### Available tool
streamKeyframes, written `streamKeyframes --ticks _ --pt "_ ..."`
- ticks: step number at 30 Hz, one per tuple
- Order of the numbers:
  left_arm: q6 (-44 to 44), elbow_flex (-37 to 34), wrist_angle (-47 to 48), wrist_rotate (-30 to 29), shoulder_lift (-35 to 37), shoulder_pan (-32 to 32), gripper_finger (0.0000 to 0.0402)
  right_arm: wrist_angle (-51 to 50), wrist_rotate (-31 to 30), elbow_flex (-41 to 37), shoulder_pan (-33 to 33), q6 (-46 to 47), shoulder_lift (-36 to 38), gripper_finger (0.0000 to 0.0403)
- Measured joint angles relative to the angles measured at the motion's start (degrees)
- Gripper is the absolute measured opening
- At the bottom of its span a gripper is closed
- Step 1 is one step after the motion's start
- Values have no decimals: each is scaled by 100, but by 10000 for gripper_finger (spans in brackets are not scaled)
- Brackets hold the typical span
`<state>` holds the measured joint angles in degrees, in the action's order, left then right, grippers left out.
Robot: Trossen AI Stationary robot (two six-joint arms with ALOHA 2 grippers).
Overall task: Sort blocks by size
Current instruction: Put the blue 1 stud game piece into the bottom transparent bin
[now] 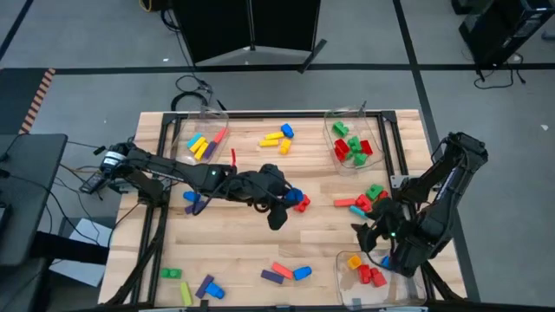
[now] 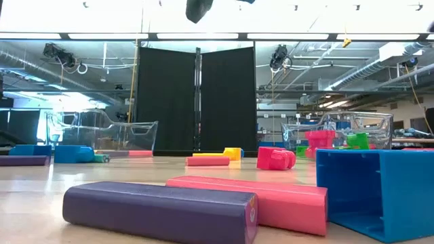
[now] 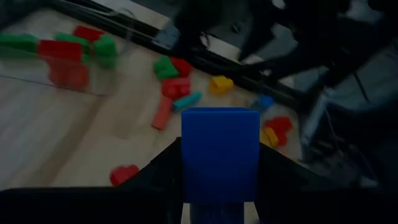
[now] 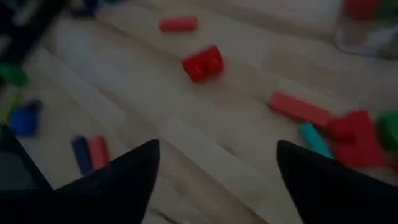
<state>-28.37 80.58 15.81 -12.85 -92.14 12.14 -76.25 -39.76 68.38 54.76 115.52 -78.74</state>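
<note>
My left gripper [image 1: 284, 206] is over the table's middle, shut on a blue block [image 3: 221, 149], which also shows in the high view [image 1: 293, 195]. A red block [image 1: 303, 204] lies on the table just beside it. My right gripper [image 4: 214, 180] is open and empty. It hangs over the table's right side [image 1: 368, 234], near a cluster of red, green and teal blocks [image 1: 364, 201]. Loose blocks of many colours lie scattered across the wooden table [image 1: 251, 251]. My left gripper pinches the blue block between its two fingers, one on each opposite side face [image 3: 186, 155]. The block's flat end faces out past the fingertips. It is lifted clear, with the table well below it.
Three clear bins stand on the table: far left with yellow, purple and red bars [image 1: 204, 139], far right with red and green blocks [image 1: 351, 143], near right with red and yellow blocks [image 1: 368, 269]. Purple and pink bars [image 2: 159, 210] and a blue block [image 2: 376, 193] lie by the near edge.
</note>
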Motion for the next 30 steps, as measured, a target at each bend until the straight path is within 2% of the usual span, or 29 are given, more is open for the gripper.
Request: streamKeyframes --ticks 3,8,13,16,19,21,30 --pt "249 0 -9 242 0 51 147 254 -299 0 -186 4 -88 363" --pt "599 0 -109 571 0 180 147 692 -316 0 -468 -26 -305 396" --pt "588 0 -234 611 0 275 147 1052 -291 -2 -791 -224 -618 391" --pt "549 0 -437 608 0 322 147 1444 -748 -2 -921 -454 -665 383" --pt "548 0 -655 608 0 330 147 1949 -1768 -2 -920 -1012 -559 376" --pt "547 0 -805 608 0 330 147 2216 -2150 -2 -920 -1475 -435 374" --pt "155 0 -1591 495 -15 264 147 3528 -2382 -2 -1097 -4073 225 373"
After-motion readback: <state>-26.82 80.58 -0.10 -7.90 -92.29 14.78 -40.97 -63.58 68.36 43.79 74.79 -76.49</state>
